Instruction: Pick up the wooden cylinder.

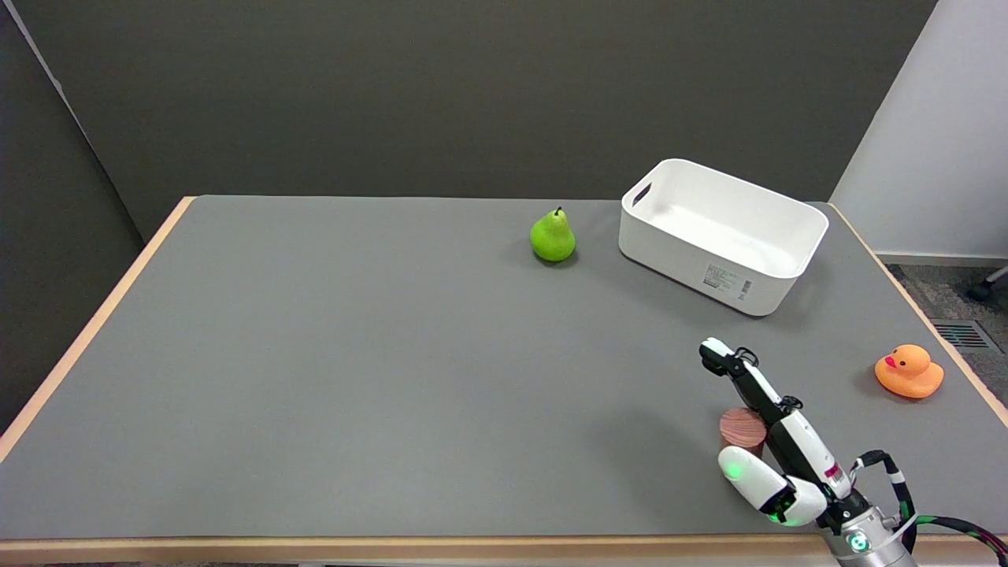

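Observation:
The wooden cylinder [739, 428] stands upright on the grey table [354, 378] near the front right, a short reddish-brown piece with its top face showing. My right hand [780, 445] reaches in from the lower right and sits right at it. The long fingers [740, 370] stretch out straight past the cylinder's right side toward the back. The thumb [744, 471] lies just in front of the cylinder, covering its lower front. The fingers are spread and do not close around the wood; the cylinder's right edge is hidden behind the hand.
A white plastic bin [720, 236] stands at the back right. A green pear [553, 235] is left of the bin. An orange rubber duck [909, 372] sits near the right table edge. The table's front edge [394, 547] runs close below the hand.

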{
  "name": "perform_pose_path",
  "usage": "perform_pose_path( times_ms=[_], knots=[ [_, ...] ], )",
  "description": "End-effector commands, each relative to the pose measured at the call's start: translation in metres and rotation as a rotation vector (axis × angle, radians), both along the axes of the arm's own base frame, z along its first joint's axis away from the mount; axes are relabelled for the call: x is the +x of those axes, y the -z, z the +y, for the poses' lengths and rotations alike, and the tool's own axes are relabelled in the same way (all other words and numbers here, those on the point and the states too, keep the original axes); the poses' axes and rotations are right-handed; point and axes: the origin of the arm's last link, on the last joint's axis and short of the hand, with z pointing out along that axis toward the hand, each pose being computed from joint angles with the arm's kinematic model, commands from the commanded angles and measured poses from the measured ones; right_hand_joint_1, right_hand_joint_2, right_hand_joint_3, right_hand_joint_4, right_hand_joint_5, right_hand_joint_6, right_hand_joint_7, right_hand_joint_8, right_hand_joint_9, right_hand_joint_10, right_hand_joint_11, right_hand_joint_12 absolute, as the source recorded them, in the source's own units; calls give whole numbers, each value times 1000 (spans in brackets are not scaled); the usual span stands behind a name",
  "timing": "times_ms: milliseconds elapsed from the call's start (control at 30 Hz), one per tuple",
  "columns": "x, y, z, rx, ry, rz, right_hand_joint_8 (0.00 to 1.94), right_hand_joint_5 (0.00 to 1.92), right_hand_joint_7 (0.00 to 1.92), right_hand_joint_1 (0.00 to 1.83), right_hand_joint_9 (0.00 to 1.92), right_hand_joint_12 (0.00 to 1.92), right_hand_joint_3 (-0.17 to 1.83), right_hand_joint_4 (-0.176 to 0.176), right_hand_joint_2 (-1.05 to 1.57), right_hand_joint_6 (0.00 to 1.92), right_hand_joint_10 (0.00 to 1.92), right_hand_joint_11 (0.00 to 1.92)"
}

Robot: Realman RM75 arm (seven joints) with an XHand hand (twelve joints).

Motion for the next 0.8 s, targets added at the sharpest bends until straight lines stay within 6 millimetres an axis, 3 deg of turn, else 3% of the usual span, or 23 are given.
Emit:
perform_pose_path(
  times_ms=[33,800],
  knots=[
    [1,-12,1,-47,-6,7,223,68,35,292,-1,541,896,-176,581,438,188,-1],
    [-7,-28,10,-100,49,47,194,60,25,298,-1,494,902,-176,566,426,153,-1]
  ],
)
